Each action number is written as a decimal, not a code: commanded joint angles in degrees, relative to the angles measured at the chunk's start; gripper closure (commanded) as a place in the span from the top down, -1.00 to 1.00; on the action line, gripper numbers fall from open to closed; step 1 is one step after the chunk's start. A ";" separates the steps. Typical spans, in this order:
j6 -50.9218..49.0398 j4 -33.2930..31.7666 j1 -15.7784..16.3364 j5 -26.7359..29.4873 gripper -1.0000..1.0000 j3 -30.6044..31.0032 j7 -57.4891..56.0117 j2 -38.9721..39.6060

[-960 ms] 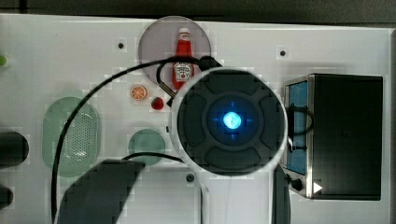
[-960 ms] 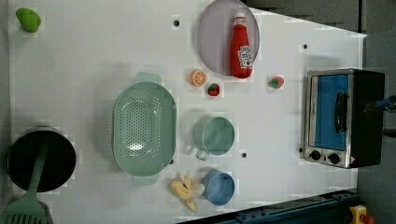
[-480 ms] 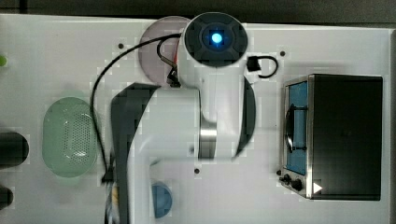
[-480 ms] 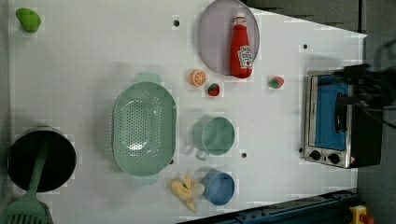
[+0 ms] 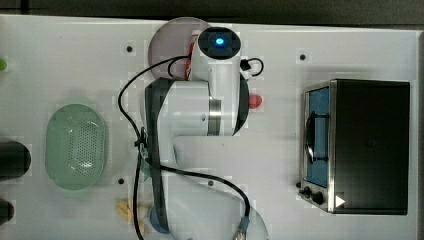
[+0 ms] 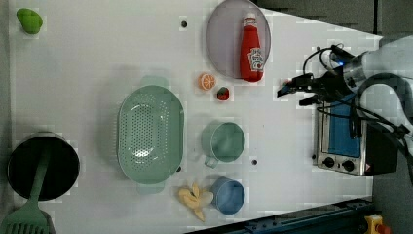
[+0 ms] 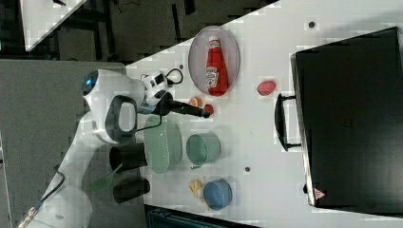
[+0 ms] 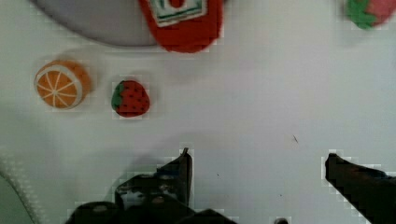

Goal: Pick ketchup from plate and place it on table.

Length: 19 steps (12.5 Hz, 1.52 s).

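Note:
The red ketchup (image 6: pixel 251 48) bottle lies flat on the pale lilac plate (image 6: pixel 224 39) at the far edge of the white table (image 6: pixel 97 73). In the left view my gripper (image 6: pixel 292 94) hovers just off the plate's right side, apart from the bottle. The right view shows the ketchup (image 7: pixel 216 66) on the plate (image 7: pixel 197 57), with the gripper (image 7: pixel 202 113) over the small fruits beside it. From the wrist, the gripper (image 8: pixel 259 163) stands open with bare table between its fingers (image 8: pixel 184 168); the ketchup's (image 8: pixel 187 23) base and the plate's rim (image 8: pixel 93 18) lie ahead. My arm covers much of the plate (image 5: pixel 167 42) from above.
An orange slice (image 8: pixel 60 84) and a strawberry (image 8: pixel 130 98) lie close to the plate. A green basket (image 6: pixel 150 134), a green mug (image 6: pixel 224 141), a blue bowl (image 6: pixel 229 196) and bananas (image 6: pixel 195 200) fill the middle. A toaster oven (image 6: pixel 348 141) stands at the left view's right.
My arm has swung from the middle of the table toward the plate, and the gripper has come into the left view from the right. The ketchup has not moved.

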 commanded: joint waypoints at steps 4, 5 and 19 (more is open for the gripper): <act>7.53 5.09 1.51 -0.77 1.00 0.31 -10.43 5.03; 9.17 5.78 1.59 -1.15 1.00 0.31 -10.43 6.71; 26.85 12.29 2.31 -6.01 1.00 0.34 -10.43 22.83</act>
